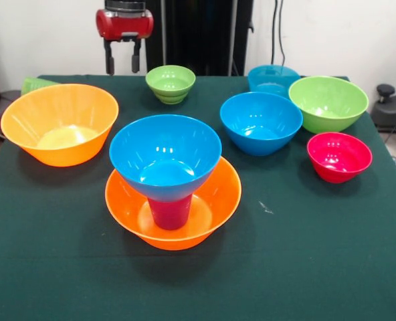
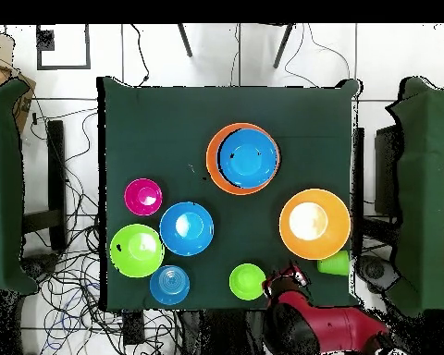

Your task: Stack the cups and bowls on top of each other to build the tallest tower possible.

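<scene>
The tower stands near the table's middle: an orange bowl (image 1: 218,200) (image 2: 213,174) holds the purple-magenta cup (image 1: 170,212), and a blue bowl (image 1: 165,152) (image 2: 248,157) sits on that cup. A second orange bowl (image 1: 59,124) (image 2: 314,223) stands alone at the left of the front view. Behind it the light green cup (image 1: 34,84) (image 2: 334,263) lies on its side. My gripper (image 1: 122,64) (image 2: 287,275) hangs open and empty over the table's far edge, between the lone orange bowl and a small lime green bowl (image 1: 170,83) (image 2: 247,281).
To the right in the front view are a blue bowl (image 1: 261,122) (image 2: 186,228), a teal-blue bowl (image 1: 273,79) (image 2: 170,285), a large lime green bowl (image 1: 328,101) (image 2: 137,250) and a red-pink bowl (image 1: 339,156) (image 2: 143,196). All stand on the dark green table (image 1: 305,261).
</scene>
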Controlling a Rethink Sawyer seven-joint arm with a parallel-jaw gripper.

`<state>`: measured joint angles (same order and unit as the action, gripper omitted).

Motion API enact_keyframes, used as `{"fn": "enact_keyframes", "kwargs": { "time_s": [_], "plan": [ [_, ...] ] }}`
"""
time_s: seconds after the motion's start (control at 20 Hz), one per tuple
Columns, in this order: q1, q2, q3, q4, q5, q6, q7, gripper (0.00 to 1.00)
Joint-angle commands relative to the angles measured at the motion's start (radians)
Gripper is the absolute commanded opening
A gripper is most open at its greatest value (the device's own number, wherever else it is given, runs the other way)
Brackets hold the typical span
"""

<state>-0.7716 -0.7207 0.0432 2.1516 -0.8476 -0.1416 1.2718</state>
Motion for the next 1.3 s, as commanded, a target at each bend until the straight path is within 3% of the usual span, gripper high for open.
{"fn": "enact_keyframes", "kwargs": {
  "time_s": [0.05, 0.6, 0.95, 1.3],
  "plan": [
    [0.004, -0.029, 0.124, 0.045, 0.058, 0.157, 0.127, 1.00],
    [0.054, -0.036, 0.086, 0.066, 0.080, 0.131, 0.154, 1.00],
    [0.015, 0.005, 0.159, 0.086, 0.132, 0.169, 0.153, 1.00],
    [-0.041, -0.052, 0.270, 0.126, 0.216, 0.259, 0.116, 1.00]
  ]
}}
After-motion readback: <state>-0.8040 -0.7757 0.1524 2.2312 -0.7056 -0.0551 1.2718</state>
